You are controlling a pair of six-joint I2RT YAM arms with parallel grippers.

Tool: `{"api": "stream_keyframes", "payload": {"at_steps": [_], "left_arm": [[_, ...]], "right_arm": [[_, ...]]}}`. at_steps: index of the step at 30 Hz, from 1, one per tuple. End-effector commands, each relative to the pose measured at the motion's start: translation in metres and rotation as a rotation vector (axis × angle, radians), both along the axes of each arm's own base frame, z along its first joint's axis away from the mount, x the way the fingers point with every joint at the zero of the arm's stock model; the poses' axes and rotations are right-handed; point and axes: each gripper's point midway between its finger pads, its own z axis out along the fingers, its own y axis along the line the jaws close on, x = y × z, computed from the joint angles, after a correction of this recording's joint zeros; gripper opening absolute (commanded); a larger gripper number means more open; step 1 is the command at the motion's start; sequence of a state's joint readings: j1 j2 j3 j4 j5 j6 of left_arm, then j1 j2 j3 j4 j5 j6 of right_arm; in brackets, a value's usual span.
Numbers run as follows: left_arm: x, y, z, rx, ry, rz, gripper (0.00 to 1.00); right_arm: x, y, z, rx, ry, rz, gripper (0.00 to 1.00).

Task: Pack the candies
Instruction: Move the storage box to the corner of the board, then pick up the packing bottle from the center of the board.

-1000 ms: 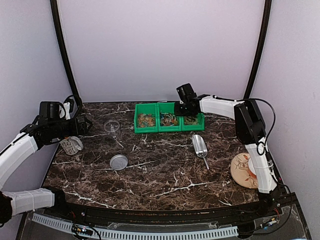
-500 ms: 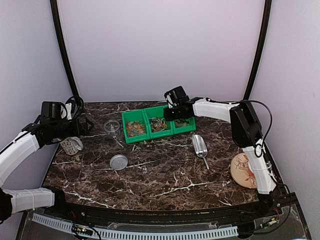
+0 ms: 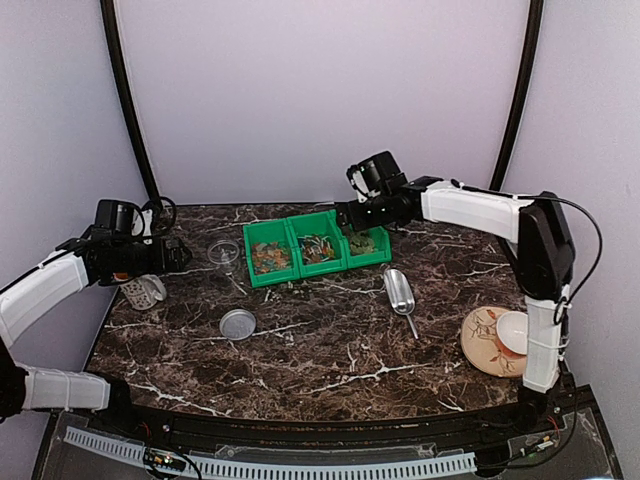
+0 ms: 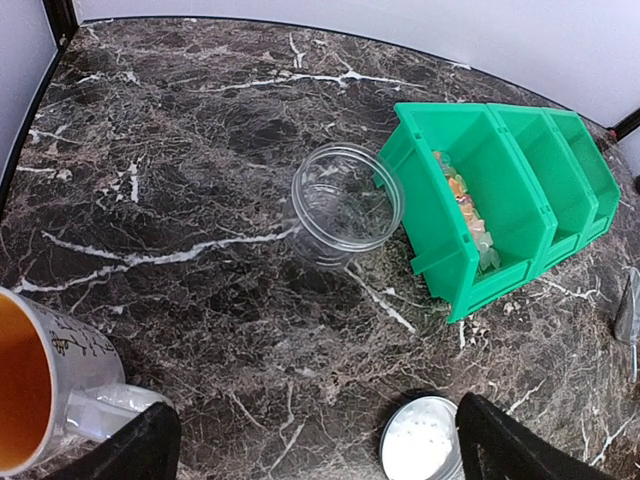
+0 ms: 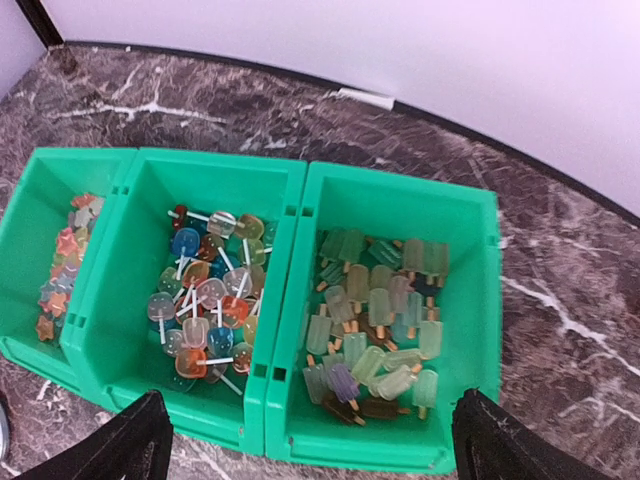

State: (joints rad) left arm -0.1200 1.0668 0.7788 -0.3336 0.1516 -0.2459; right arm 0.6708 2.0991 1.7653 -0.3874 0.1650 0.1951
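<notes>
A green three-part bin stands slanted at the back of the table and holds the candies. In the right wrist view the bin shows star sweets on the left, lollipops in the middle and popsicle shapes on the right. My right gripper hovers over the right compartment, open, holding nothing. My left gripper is open at the left, above the marble, short of a clear cup.
A clear cup stands just left of the bin. A round lid lies in front of it. A metal scoop lies right of centre. A mug sits at the left edge, a plate with a small white bowl at the right.
The bin slid left and turned slightly with the right gripper on it. That gripper has since opened, let go and lifted up. The left gripper edged slightly right.
</notes>
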Motion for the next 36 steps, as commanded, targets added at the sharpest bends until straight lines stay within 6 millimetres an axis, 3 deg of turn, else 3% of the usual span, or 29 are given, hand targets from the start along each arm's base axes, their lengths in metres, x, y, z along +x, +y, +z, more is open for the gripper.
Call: {"api": "stream_keyframes", "payload": {"at_steps": [1, 6, 15, 23, 27, 32, 36], "left_arm": [[0.018, 0.000, 0.026, 0.035, -0.028, 0.020, 0.99], [0.048, -0.009, 0.033, 0.104, -0.001, 0.020, 0.99], [0.098, -0.024, -0.001, 0.168, 0.125, 0.003, 0.99], [0.134, -0.029, -0.038, 0.260, 0.236, -0.046, 0.99], [0.138, -0.035, -0.061, 0.259, 0.291, -0.083, 0.90], [0.138, -0.038, -0.080, 0.256, 0.332, -0.104, 0.83], [0.141, -0.039, -0.086, 0.256, 0.346, -0.109, 0.63]], "right_arm": [[-0.020, -0.036, 0.051, -0.030, -0.104, -0.077, 0.98], [-0.048, -0.075, 0.075, -0.089, -0.119, -0.134, 0.97], [-0.109, -0.132, 0.103, -0.075, -0.159, -0.172, 0.98], [-0.141, -0.154, 0.105, -0.049, -0.158, -0.165, 0.98], [-0.154, -0.167, 0.094, -0.072, -0.142, -0.175, 0.98], [-0.167, -0.180, 0.099, -0.052, -0.163, -0.189, 0.98], [-0.174, -0.187, 0.102, -0.042, -0.184, -0.196, 0.98]]}}
